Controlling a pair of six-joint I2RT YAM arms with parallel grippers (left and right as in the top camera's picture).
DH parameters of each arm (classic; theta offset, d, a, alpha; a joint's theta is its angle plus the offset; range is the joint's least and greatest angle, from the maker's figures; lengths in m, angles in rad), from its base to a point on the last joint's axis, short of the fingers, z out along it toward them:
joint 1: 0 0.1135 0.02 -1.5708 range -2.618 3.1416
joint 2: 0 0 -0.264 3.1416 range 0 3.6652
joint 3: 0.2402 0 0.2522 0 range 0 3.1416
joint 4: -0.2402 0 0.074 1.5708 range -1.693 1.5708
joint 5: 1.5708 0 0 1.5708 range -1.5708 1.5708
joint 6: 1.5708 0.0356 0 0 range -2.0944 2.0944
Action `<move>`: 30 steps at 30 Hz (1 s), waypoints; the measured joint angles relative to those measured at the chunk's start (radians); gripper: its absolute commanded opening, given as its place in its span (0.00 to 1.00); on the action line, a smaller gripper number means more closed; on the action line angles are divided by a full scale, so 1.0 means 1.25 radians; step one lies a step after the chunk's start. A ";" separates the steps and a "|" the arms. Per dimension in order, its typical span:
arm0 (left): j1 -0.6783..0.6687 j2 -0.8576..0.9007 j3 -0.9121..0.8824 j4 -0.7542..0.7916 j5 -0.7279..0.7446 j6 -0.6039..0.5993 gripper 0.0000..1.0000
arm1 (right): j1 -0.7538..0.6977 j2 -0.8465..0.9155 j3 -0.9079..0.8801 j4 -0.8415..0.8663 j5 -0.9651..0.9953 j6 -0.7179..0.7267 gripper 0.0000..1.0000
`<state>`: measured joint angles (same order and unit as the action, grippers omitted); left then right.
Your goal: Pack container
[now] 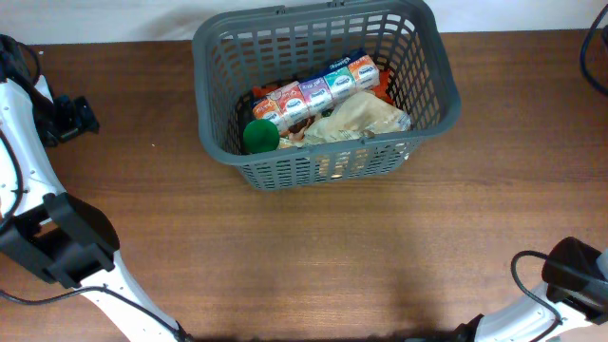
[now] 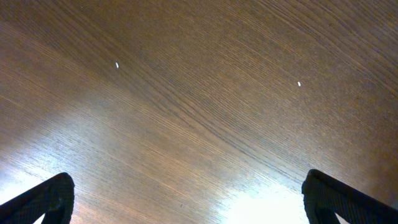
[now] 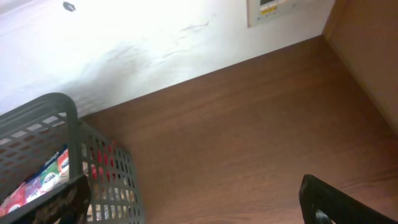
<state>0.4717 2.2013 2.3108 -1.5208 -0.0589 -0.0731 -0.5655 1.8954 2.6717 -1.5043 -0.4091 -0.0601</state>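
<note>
On tabletop (image 1: 332,247), container (image 1: 313,169) looks fully packed; left pincer (image 2: 196,202), right pincer (image 3: 193,202) both apart, empty; next probably just retreat.

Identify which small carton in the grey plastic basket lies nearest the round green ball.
The row's left-end carton, beside the green ball; the other cartons trail off rightward.

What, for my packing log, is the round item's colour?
Green; the round item in the basket shows best overhead.
</note>
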 measured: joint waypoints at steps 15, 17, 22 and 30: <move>0.000 0.000 0.000 0.000 0.003 0.000 0.99 | 0.091 -0.627 -0.545 0.214 0.143 -0.011 0.99; 0.000 0.000 0.000 0.000 0.002 0.000 0.99 | 0.125 -0.746 -0.692 0.356 0.172 -0.015 0.99; 0.000 0.000 0.000 0.000 0.003 0.000 0.99 | 0.230 -1.049 -1.097 0.599 0.220 -0.016 0.99; 0.000 0.000 0.000 0.000 0.003 0.000 0.99 | 0.380 -1.407 -1.632 0.692 0.235 -0.015 0.99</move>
<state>0.4717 2.2013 2.3108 -1.5204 -0.0551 -0.0734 -0.0906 0.1371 0.6312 -0.6388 -0.1158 -0.0788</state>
